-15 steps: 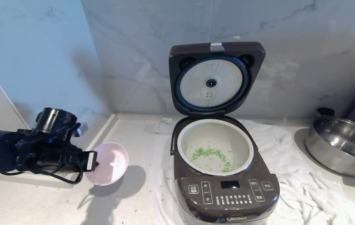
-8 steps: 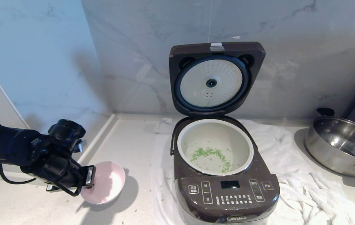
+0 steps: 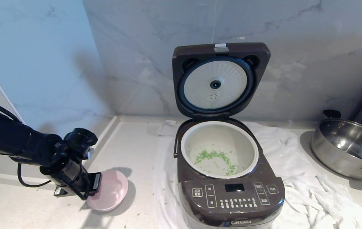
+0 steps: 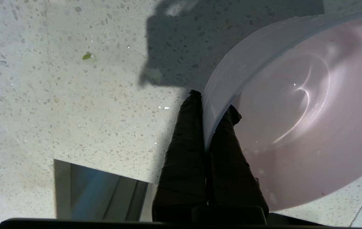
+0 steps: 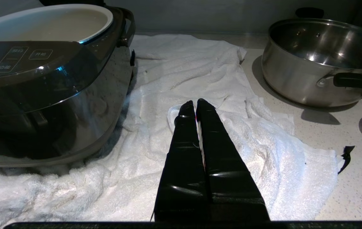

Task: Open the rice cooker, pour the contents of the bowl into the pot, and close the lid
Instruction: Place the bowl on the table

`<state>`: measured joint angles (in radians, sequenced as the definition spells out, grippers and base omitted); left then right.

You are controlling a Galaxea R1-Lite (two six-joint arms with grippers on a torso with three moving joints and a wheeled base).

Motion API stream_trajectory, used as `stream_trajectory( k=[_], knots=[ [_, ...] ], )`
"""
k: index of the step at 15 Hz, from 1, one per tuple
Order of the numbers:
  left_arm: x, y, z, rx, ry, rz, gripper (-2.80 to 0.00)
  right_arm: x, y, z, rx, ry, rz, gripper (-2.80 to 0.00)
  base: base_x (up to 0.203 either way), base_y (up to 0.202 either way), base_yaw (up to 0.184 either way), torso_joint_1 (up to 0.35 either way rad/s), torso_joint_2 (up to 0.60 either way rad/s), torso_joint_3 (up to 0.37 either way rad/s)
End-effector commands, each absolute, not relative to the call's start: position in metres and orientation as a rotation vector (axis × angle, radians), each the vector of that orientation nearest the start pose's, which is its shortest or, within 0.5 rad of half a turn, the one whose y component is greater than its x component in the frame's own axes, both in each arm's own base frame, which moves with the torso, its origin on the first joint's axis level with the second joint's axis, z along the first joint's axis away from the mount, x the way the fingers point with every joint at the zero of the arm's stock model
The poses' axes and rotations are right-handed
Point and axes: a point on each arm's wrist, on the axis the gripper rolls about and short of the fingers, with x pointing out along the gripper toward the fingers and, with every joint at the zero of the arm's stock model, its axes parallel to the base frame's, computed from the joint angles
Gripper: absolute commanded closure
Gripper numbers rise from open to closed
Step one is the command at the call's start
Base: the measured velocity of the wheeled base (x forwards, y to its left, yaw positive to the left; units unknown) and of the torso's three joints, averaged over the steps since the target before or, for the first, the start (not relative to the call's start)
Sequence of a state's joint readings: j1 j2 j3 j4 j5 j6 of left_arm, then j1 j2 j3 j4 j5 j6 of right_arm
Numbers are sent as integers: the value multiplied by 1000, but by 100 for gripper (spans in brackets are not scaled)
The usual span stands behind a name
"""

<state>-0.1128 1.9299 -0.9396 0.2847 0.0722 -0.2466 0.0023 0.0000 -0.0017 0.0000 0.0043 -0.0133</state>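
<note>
Head view: steel pan (image 3: 348,148) and white towel (image 3: 298,194) beside rice cooker (image 3: 230,190).

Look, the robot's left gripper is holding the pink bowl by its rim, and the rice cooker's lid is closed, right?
Not quite. The lid stands open, as the head view shows. The left gripper does pinch the pink bowl by its rim beside the rice cooker.

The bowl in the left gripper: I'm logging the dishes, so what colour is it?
Pale pink, the bowl in the left gripper; best in the head view.
</note>
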Motion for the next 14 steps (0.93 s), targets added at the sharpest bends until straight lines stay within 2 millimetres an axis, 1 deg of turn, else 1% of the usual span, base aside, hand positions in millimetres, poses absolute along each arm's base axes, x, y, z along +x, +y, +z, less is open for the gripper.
stream_trajectory(
  k=[1,3,4,7,9,11,14],
  knots=[
    [298,-30,69,-86,1289,146,0,-23,0,76,-14,-2,8,0,0,0,0,0,0,0],
    [304,-29,71,-85,1268,164,0,-23,0,76,-14,-2,8,0,0,0,0,0,0,0],
    [307,-27,77,-96,1246,169,-280,-23,0,76,-14,-2,8,0,0,0,0,0,0,0],
    [308,-28,102,-109,1165,155,-280,-23,0,76,-14,-2,8,0,0,0,0,0,0,0],
    [304,-31,122,-113,1119,134,-280,-23,0,76,-14,-2,8,0,0,0,0,0,0,0],
    [299,-40,150,-121,1048,80,-280,-23,0,76,-14,-2,8,0,0,0,0,0,0,0],
    [299,-61,190,-164,937,7,-280,-23,0,76,-14,-2,8,0,0,0,0,0,0,0]
  ],
)
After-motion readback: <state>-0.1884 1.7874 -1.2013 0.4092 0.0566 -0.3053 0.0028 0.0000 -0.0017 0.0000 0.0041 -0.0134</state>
